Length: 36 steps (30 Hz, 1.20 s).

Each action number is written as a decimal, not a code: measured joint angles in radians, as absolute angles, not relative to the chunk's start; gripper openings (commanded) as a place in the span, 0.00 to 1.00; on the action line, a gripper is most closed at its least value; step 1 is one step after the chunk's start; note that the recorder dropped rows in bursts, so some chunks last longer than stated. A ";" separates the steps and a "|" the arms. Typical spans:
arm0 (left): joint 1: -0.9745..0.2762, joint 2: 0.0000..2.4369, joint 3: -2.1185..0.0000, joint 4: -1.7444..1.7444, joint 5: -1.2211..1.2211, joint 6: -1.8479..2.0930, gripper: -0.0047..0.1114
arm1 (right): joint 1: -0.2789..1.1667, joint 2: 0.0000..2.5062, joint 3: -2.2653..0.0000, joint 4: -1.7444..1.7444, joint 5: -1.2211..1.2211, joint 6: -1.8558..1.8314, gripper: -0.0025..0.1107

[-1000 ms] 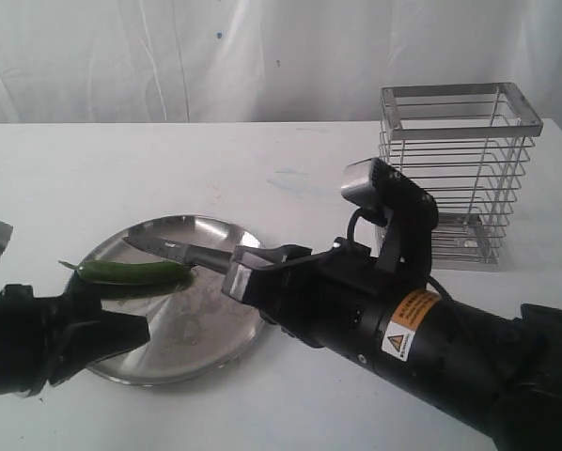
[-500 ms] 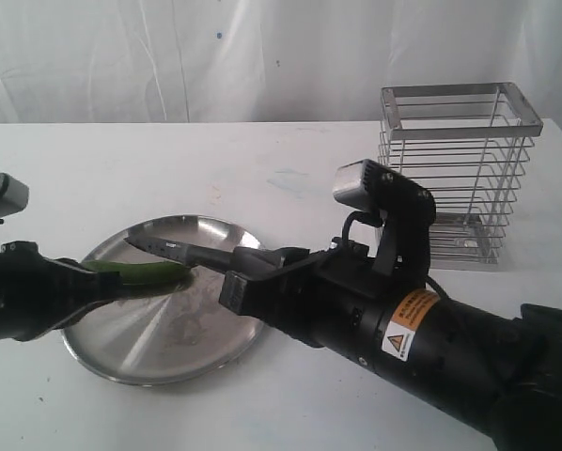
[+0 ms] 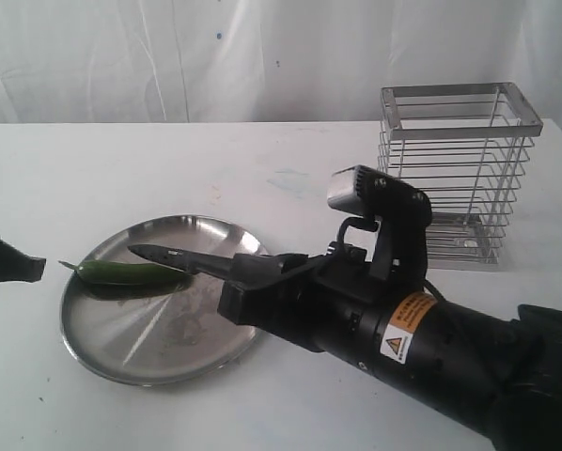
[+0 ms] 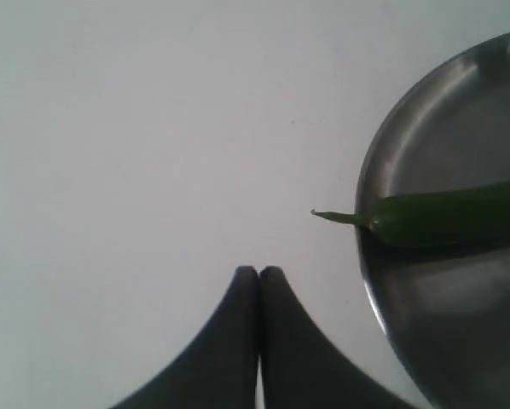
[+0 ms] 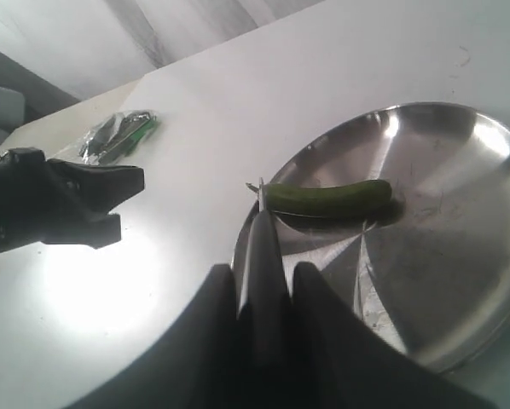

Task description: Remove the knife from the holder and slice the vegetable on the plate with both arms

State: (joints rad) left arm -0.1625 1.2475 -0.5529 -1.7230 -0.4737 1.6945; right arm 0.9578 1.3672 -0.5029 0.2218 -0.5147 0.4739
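Stainless steel is the material of the plate (image 3: 159,352), which sits on the white table (image 3: 121,169) and holds only the vegetable (image 3: 135,274), a glossy dark-green one lying across the far-left part of the plate, with its thin stem tail pointing out over the rim. The holder (image 3: 460,174) of silver wires stands at the right, well apart from the plate, and I see nothing inside it. The right claw (image 3: 253,282) is clenched on the handle of the knife (image 3: 182,258); the dark blade reaches over the plate with its tip just above the vegetable, and whether it touches I cannot tell. The left claw (image 4: 257,277) is closed on nothing, its two tips pressed together over the bare table beside the plate, near the stem. On the right arm (image 3: 431,352) there is a yellow warning label (image 3: 403,338) with a triangle sign; its small writing is not readable.
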 measured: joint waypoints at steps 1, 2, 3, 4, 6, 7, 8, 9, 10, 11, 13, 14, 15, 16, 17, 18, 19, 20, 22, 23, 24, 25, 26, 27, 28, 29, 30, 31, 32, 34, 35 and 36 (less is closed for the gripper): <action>-0.109 1.276 -0.547 -1.723 -0.444 1.611 0.04 | 0.958 1.368 -0.503 0.222 -0.511 0.467 0.02; -0.077 1.286 -0.541 -1.723 -0.426 1.562 0.04 | 0.958 1.370 -0.503 0.222 -0.511 0.464 0.02; -0.017 1.293 -0.523 -1.723 -0.370 1.456 0.04 | 0.958 1.371 -0.503 0.222 -0.509 0.462 0.02; 0.039 1.295 -0.503 -1.723 -0.307 1.372 0.04 | 0.958 1.371 -0.503 0.222 -0.509 0.460 0.02; 0.109 1.295 -0.478 -1.723 -0.231 1.234 0.04 | 0.958 1.371 -0.503 0.222 -0.507 0.460 0.02; 0.143 1.295 -0.464 -1.723 -0.195 1.159 0.04 | 0.958 1.371 -0.503 0.222 -0.507 0.460 0.02; 0.182 1.295 -0.445 -1.723 -0.159 1.069 0.04 | 0.958 1.371 -0.503 0.222 -0.505 0.460 0.02; 0.233 1.295 -0.428 -1.723 -0.127 0.955 0.04 | 0.958 1.371 -0.503 0.222 -0.501 0.460 0.02; 0.269 1.295 -0.413 -1.723 -0.104 0.872 0.04 | 0.958 1.371 -0.503 0.222 -0.492 0.460 0.02; 0.318 1.295 -0.398 -1.723 -0.081 0.761 0.04 | 0.958 1.371 -0.503 0.222 -0.478 0.460 0.02; 0.378 1.295 -0.391 -1.723 -0.064 0.624 0.04 | 0.958 1.371 -0.503 0.222 -0.460 0.460 0.02; 0.407 1.295 -0.391 -1.723 -0.062 0.567 0.04 | 0.958 1.371 -0.503 0.222 -0.449 0.460 0.02; 0.430 1.295 -0.394 -1.723 -0.059 0.535 0.04 | 0.958 1.371 -0.503 0.222 -0.440 0.460 0.02; 0.463 1.295 -0.406 -1.723 -0.059 0.503 0.04 | 0.958 1.371 -0.503 0.222 -0.427 0.460 0.02; 0.483 1.295 -0.420 -1.715 -0.064 0.491 0.04 | 0.958 1.371 -0.503 0.222 -0.416 0.460 0.02; 0.501 1.295 -0.445 -1.683 -0.068 0.482 0.04 | 0.958 1.371 -0.503 0.222 -0.408 0.460 0.02; 0.522 1.296 -0.477 -1.607 -0.084 0.475 0.04 | 0.958 1.371 -0.503 0.222 -0.398 0.460 0.02; 0.531 1.297 -0.513 -1.539 -0.095 0.472 0.04 | 0.958 1.371 -0.503 0.222 -0.390 0.460 0.02; 0.540 1.297 -0.591 -1.344 -0.113 0.465 0.04 | 0.958 1.371 -0.503 0.222 -0.375 0.460 0.02; 0.540 1.299 -0.623 -1.238 -0.113 0.459 0.04 | 0.958 1.371 -0.503 0.222 -0.367 0.460 0.02; 0.538 1.301 -0.660 -1.130 -0.111 0.456 0.04 | 0.958 1.371 -0.503 0.222 -0.364 0.460 0.02; 0.526 1.303 -0.694 -1.013 -0.111 0.456 0.04 | 0.958 1.371 -0.503 0.222 -0.359 0.460 0.02; 0.507 1.308 -0.717 -0.914 -0.113 0.453 0.04 | 0.958 1.371 -0.503 0.222 -0.352 0.460 0.02; 0.480 1.310 -0.738 -0.792 -0.111 0.453 0.04 | 0.958 1.371 -0.503 0.222 -0.350 0.460 0.02; 0.447 1.310 -0.751 -0.686 -0.105 0.453 0.04 | 0.958 1.371 -0.503 0.222 -0.348 0.460 0.02; 0.415 1.310 -0.757 -0.618 -0.097 0.453 0.04 | 0.958 1.371 -0.503 0.222 -0.348 0.460 0.02; 0.373 1.312 -0.758 -0.553 -0.078 0.452 0.04 | 0.958 1.371 -0.503 0.222 -0.348 0.460 0.02; 0.328 1.312 -0.761 -0.512 -0.053 0.452 0.04 | 0.958 1.371 -0.503 0.222 -0.350 0.460 0.02; 0.291 1.314 -0.761 -0.484 -0.024 0.454 0.04 | 0.958 1.371 -0.503 0.222 -0.353 0.460 0.02; 0.189 1.314 -0.761 -0.454 0.035 0.469 0.04 | 0.958 1.371 -0.503 0.222 -0.361 0.460 0.02; 0.135 1.310 -0.761 -0.451 0.058 0.479 0.04 | 0.958 1.371 -0.503 0.227 -0.370 0.460 0.02; 0.080 1.304 -0.761 -0.449 0.087 0.484 0.04 | 0.958 1.371 -0.503 0.232 -0.380 0.458 0.02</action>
